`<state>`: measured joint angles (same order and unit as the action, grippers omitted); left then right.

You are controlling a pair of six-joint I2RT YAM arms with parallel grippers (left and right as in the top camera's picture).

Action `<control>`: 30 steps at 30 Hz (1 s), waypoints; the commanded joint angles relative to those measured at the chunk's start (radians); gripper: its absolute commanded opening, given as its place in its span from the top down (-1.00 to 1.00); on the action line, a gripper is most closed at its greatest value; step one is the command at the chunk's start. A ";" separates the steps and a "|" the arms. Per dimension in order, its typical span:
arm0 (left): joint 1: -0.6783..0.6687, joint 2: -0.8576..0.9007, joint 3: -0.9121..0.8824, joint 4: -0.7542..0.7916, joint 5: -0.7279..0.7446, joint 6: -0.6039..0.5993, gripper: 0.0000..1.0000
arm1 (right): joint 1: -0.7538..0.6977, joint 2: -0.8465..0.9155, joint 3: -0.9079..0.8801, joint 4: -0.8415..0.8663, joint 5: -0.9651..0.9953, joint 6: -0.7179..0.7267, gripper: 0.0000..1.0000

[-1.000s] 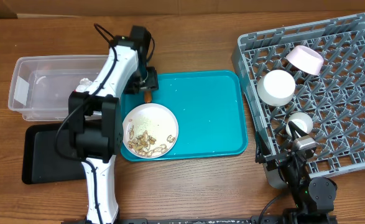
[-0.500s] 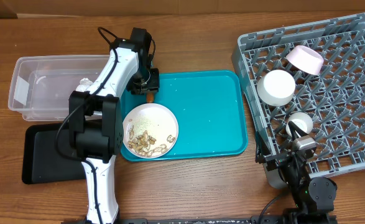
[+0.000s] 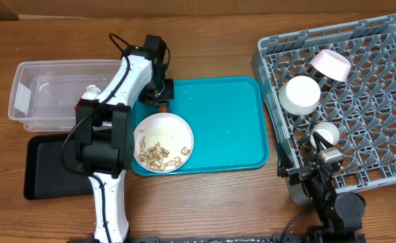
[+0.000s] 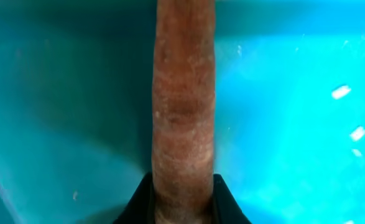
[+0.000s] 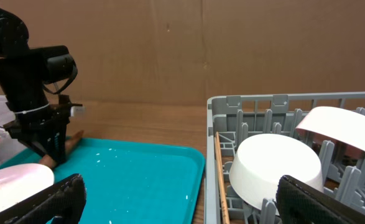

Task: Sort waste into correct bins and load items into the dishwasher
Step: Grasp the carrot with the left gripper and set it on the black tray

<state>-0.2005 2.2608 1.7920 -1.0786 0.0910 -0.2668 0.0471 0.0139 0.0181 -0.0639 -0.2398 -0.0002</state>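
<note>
I count: three bowls (image 3: pixel 300 94), one plate (image 3: pixel 164 123), one carrot (image 4: pixel 183 112), one tub (image 3: pixel 29 81), one black tray (image 3: pixel 42 177), one teal tray (image 3: pixel 226 128), one rack (image 3: pixel 380 150).

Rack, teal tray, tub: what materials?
Rack: grey moulded plastic by its look, matt, open lattice of pegs. Teal tray: probably plastic, smooth and glossy, light glints on it. Tub: clear plastic, see-through walls.

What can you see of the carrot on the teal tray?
The carrot is a small, dull orange stick with rough, mottled skin. It sits over the teal tray near its far left corner, its middle pinched between the black fingers of the left end effector. Whether it rests on the tray is unclear.
</note>
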 commanded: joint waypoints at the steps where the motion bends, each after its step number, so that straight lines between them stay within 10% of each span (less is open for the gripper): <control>1: 0.023 -0.107 0.140 -0.070 0.002 -0.037 0.92 | -0.003 -0.011 -0.010 0.007 -0.005 0.004 -1.00; 16: 0.142 -0.542 0.181 -0.591 -0.319 -0.361 0.88 | -0.003 -0.011 -0.010 0.007 -0.005 0.004 -1.00; 30: 0.527 -0.875 -0.719 -0.139 -0.161 -0.509 0.68 | -0.003 -0.011 -0.010 0.007 -0.005 0.004 -1.00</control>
<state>0.2157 1.4258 1.2324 -1.3048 -0.1410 -0.7094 0.0475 0.0128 0.0181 -0.0639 -0.2398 0.0006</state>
